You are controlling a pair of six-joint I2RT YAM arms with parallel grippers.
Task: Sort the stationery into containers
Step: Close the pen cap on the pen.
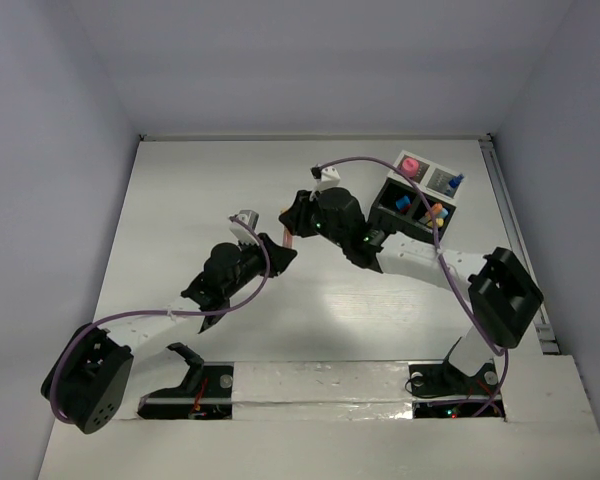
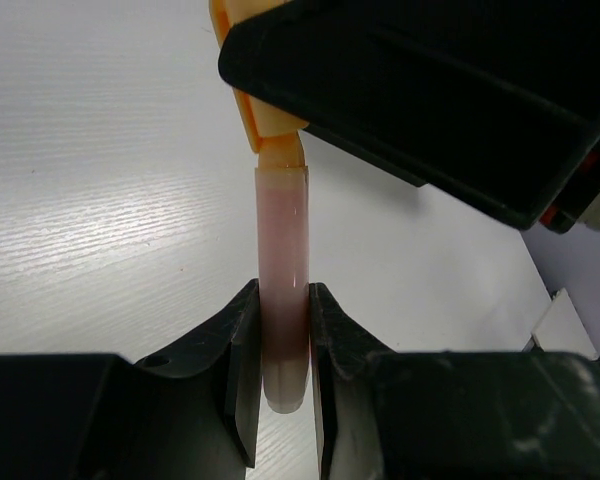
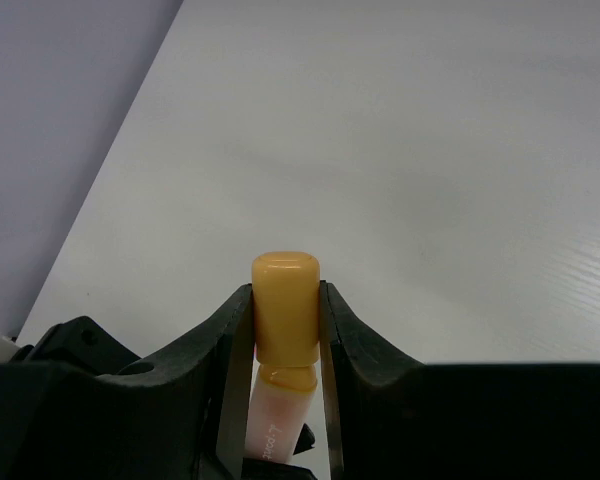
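Together, left fingers [image 2: 242, 345] and right fingers [image 3: 355, 345] pinch one orange-capped pen [image 2: 283, 240].

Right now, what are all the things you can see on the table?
table: one, white, under everything.
box: one, black, far right of the table.
pink round piece: one, pink, on a white tray just beyond the box.
blue pieces: two, blue, one in the box, one on the white tray.
sticks: too small to count, orange and yellow, in a near compartment.
pen: one, clear with an orange cap, mid-table.
left gripper: one, black, shut on the clear body.
right gripper: one, black, shut on the cap.
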